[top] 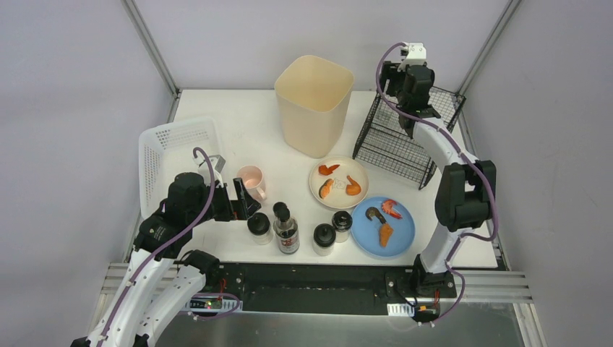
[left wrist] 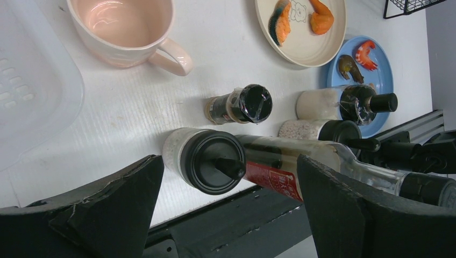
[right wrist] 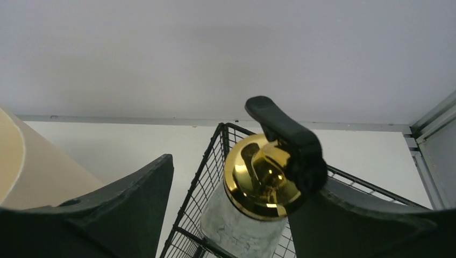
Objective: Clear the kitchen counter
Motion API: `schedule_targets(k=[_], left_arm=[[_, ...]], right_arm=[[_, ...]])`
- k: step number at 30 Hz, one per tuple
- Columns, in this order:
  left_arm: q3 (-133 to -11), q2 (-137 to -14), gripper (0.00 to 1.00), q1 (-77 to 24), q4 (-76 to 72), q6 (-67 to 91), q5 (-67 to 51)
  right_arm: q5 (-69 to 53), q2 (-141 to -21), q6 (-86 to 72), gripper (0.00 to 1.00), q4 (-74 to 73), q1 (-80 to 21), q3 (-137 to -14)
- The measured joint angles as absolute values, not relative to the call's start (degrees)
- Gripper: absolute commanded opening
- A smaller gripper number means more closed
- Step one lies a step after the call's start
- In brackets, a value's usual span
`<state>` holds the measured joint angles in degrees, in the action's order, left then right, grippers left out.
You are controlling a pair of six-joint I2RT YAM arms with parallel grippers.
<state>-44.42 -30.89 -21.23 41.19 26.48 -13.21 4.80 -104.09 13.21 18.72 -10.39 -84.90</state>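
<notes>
kitchen counter (top: 238, 123), left pincer (left wrist: 228, 167) wide open

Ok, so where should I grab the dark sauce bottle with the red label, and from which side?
Take the sauce bottle by its slim neck, coming down from above. It stands upright, taller than its neighbours, and one black-capped jar and a second jar crowd its body either side, so likely only the neck has room.

White kitchen counter (top: 238, 130), flat, cluttered
</notes>
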Motion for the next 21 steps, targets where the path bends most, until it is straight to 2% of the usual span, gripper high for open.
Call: schedule_targets(k=[5, 14, 17, 21], left_arm=[[-44.4, -30.9, 1.00, -21.2, 41.2, 26.5, -13.2], [-44.4, -30.4, 1.00, -21.2, 41.2, 26.5, -13.2], [-44.4, -30.0, 1.00, -21.2, 41.2, 26.5, -13.1], [-44.4, -29.8, 1.00, -21.2, 41.2, 26.5, -12.9]], right_arm=[[7.4, -99.5, 13.9, 0.82, 18.7, -10.4, -81.4], [11.6, -90.6, 13.9, 0.83, 15.3, -10.4, -79.1], [12.4, -85.7, 11.3, 0.93, 13.8, -10.4, -75.3], [11.4, -76.3, 6.4, 0.93, 12.4, -10.7, -67.9]])
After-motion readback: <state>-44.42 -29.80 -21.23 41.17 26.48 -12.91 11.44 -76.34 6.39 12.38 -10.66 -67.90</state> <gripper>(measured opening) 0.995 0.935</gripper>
